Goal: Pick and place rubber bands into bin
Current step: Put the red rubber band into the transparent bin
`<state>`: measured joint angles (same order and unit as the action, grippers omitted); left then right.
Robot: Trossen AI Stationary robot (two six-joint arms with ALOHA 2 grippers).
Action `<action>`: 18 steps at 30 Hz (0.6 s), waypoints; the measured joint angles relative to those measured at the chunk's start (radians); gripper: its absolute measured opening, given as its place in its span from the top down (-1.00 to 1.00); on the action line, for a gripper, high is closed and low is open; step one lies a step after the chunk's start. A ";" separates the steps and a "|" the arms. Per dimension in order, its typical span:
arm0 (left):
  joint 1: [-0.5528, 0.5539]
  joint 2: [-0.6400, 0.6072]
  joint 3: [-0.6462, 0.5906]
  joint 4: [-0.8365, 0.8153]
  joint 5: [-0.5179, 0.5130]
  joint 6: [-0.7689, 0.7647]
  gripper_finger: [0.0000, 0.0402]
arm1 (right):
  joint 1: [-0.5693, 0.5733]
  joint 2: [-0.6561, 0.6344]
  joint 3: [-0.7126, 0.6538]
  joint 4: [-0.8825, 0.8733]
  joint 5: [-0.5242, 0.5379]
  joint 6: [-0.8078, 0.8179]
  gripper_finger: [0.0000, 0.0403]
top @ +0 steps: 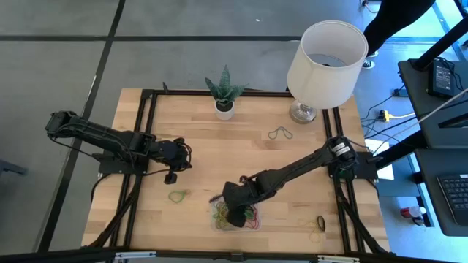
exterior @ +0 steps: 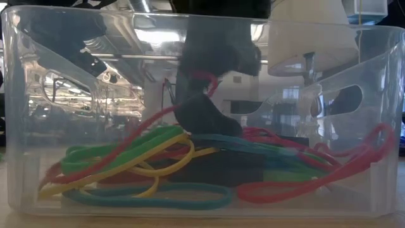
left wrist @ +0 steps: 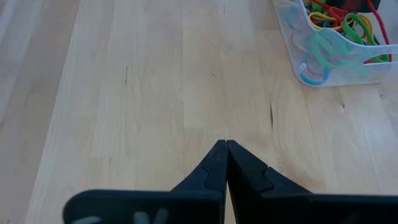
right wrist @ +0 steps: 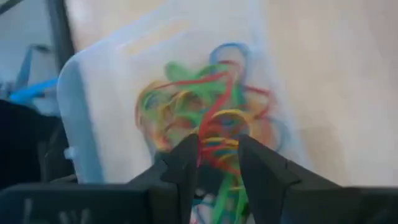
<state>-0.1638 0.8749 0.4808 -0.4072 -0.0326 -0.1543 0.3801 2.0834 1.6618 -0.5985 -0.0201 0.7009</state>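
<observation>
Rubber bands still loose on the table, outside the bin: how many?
4 visible: a green rubber band near the left gripper, a grey one by the lamp, a black one and a yellow one near the front right. More may be hidden under the right arm.

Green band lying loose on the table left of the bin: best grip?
Come straight down on the green rubber band and pinch one side of the loop. It lies flat on the table, so there is no edge to take from the side. The left gripper, jaws shut, is nearest.
</observation>
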 joint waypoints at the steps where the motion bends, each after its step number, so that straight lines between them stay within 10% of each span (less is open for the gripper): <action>1: 0.000 0.000 0.000 0.000 0.000 0.000 0.98 | -0.002 0.001 -0.001 -0.015 0.013 0.027 0.42; 5: 0.000 0.000 0.000 0.000 0.000 0.003 0.98 | -0.003 0.002 0.001 0.070 -0.095 -0.065 0.49; 18: 0.000 0.000 0.000 0.000 0.000 0.010 0.98 | -0.002 0.005 0.000 0.088 0.016 -0.100 0.53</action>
<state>-0.1638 0.8749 0.4808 -0.4076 -0.0326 -0.1440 0.3783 2.0888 1.6619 -0.5108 -0.0038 0.6011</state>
